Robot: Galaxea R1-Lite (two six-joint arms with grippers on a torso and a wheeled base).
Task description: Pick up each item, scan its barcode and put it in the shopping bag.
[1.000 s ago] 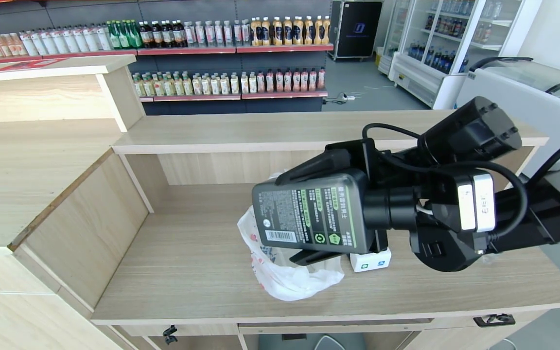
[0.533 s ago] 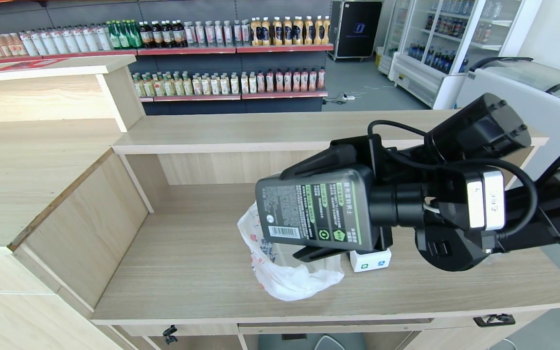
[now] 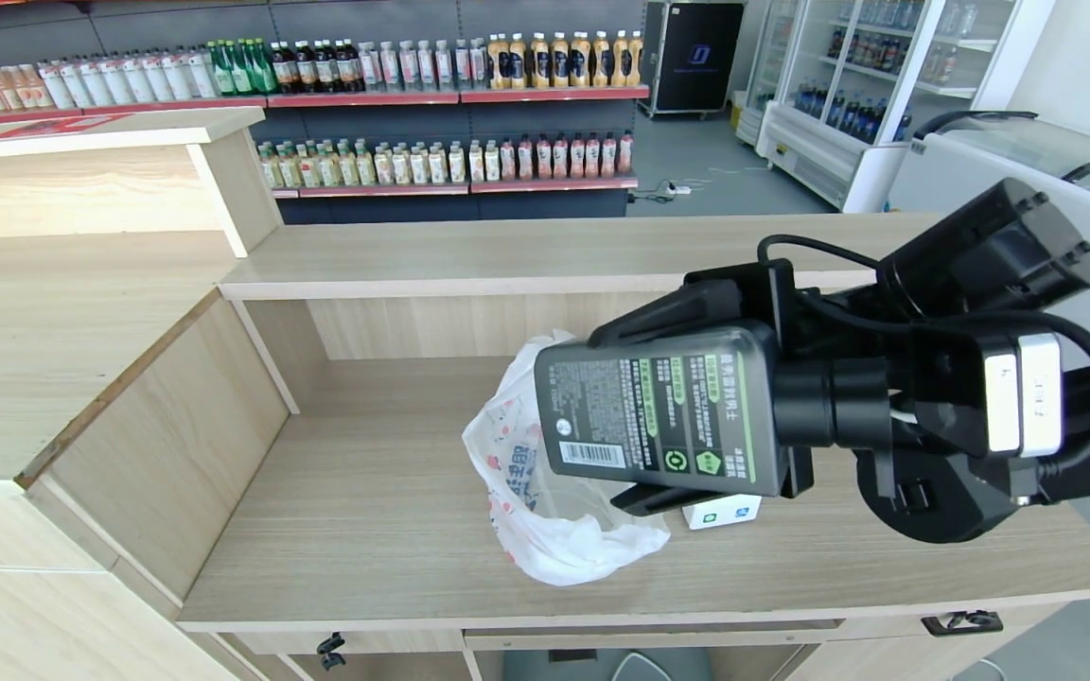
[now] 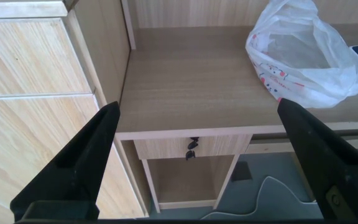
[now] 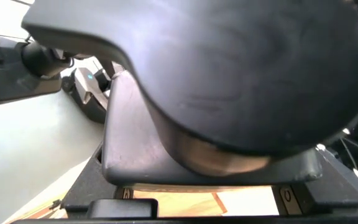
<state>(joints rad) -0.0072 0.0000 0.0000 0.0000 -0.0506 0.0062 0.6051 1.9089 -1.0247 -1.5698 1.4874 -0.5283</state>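
Shop counter [image 3: 365,530], head view: right gripper [image 3: 630,416], fingers clamped on a dark grey bottle [image 3: 659,411] held in the air, barcode label towards the camera. Shopping bag [image 3: 517,492] lies on the counter at the bottle's 7 o'clock, with a white box [image 3: 720,511] just beside the bag at 3 o'clock.
Left wrist view: left gripper [image 4: 197,168], fingers [image 4: 73,168] wide apart and empty.
Right wrist view: bottle [image 5: 229,74] close before the lens.

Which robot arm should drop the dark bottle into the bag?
Right. The right gripper is shut on the dark bottle, held over the shopping bag. The left gripper is open and empty, off to the bag's side.
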